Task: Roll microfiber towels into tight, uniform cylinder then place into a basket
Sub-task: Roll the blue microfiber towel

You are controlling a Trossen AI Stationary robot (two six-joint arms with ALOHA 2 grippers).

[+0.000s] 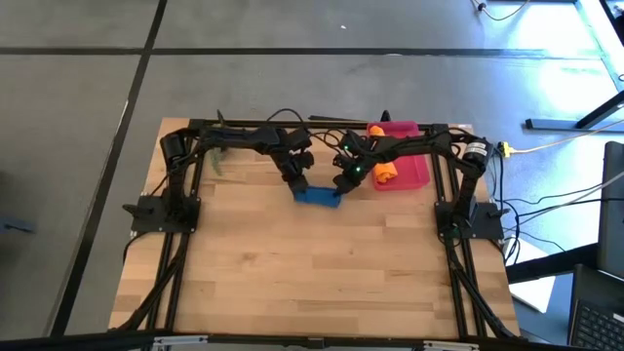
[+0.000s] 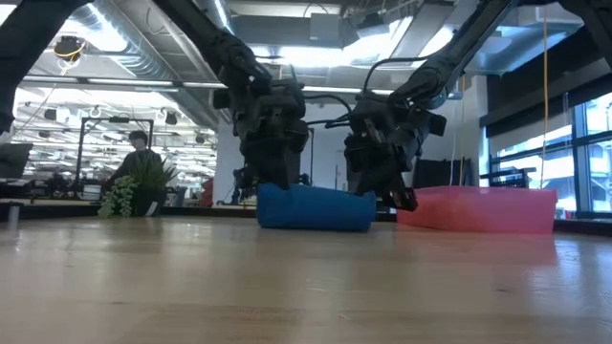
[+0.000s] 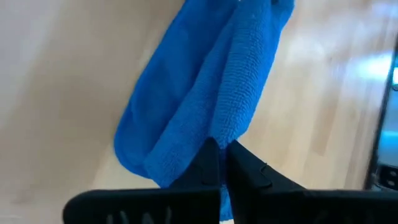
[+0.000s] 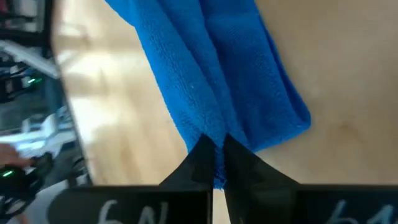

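Blue towel (image 1: 316, 195) held rolled just above the desk near the middle of the far edge, just beside the basket (image 1: 414, 177), not yet inside it. Orange towel (image 1: 385, 173) already resting in the basket, along its left side as seen from above.

Left gripper (image 3: 219, 155) at the left end of the blue roll, fingers pressed together and pinching a fold of cloth between the tips. Right gripper (image 4: 216, 149) at the right end, fingers likewise pressed together on the towel's edge. Both arms bent low over the roll; in the low view the roll held just above the wood, its right end close to the basket wall (image 2: 497, 212) but apart from it.

Step in hand, by judgement: carrying the finished roll into the basket. For doing it well:
- Keep both pinches firm and deep enough to catch several layers, not only the outer flap, otherwise the roll may unwind when raised.
- Lift both ends together and level, so that the middle does not sag and open.
- Rise clear of the basket wall before moving sideways; dragging over the rim could loosen the cylinder or push the basket.
- Lower next to the orange towel, in the free part, with the loose edge facing down so its own weight holds it closed.
- Release both ends at the same time, only when the roll rests on the basket floor.
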